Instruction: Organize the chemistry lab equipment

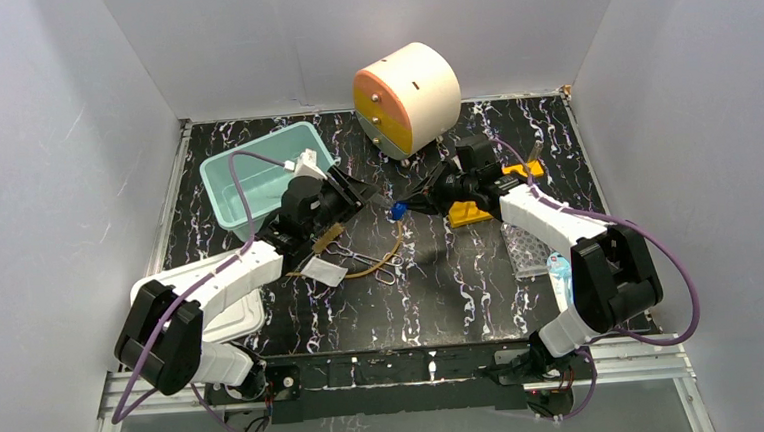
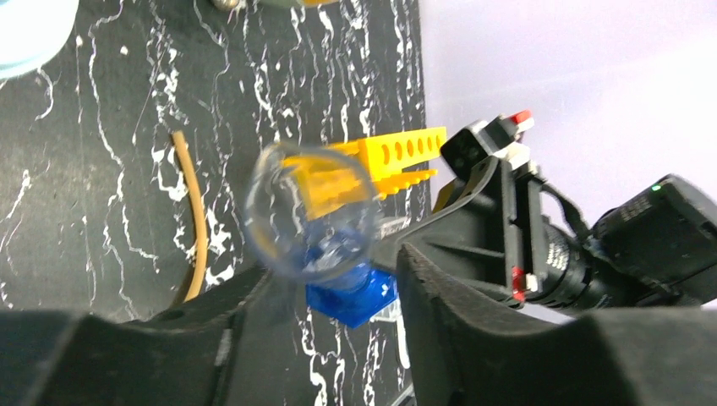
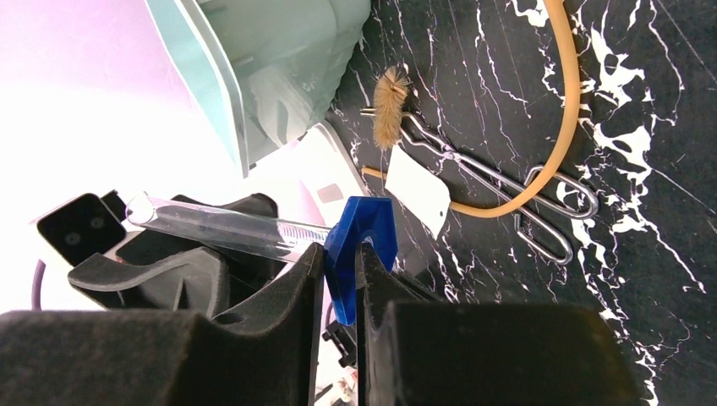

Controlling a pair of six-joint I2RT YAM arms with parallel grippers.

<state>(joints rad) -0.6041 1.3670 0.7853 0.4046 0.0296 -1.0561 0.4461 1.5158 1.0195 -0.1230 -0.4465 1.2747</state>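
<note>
A clear measuring cylinder with a blue base (image 3: 362, 241) hangs above the table's middle. My right gripper (image 3: 341, 254) is shut on that base (image 1: 398, 211). My left gripper (image 2: 330, 271) has its jaws partly closed on either side of the cylinder's round end (image 2: 309, 220), with a gap still showing on the right side. In the top view the left gripper (image 1: 360, 193) and the right gripper (image 1: 414, 202) face each other. Metal forceps (image 3: 499, 182), a brown brush (image 3: 391, 108) and a white packet (image 3: 417, 190) lie on the table below. The yellow rack (image 1: 468, 211) sits under the right arm.
A teal bin (image 1: 246, 179) stands at the back left, an orange-and-cream drum (image 1: 406, 96) at the back. Tan rubber tubing (image 1: 386, 261) curls by the forceps. A clear well plate (image 1: 527, 249) and a light-blue item in a white package lie at the right; a white container (image 1: 234, 320) sits front left.
</note>
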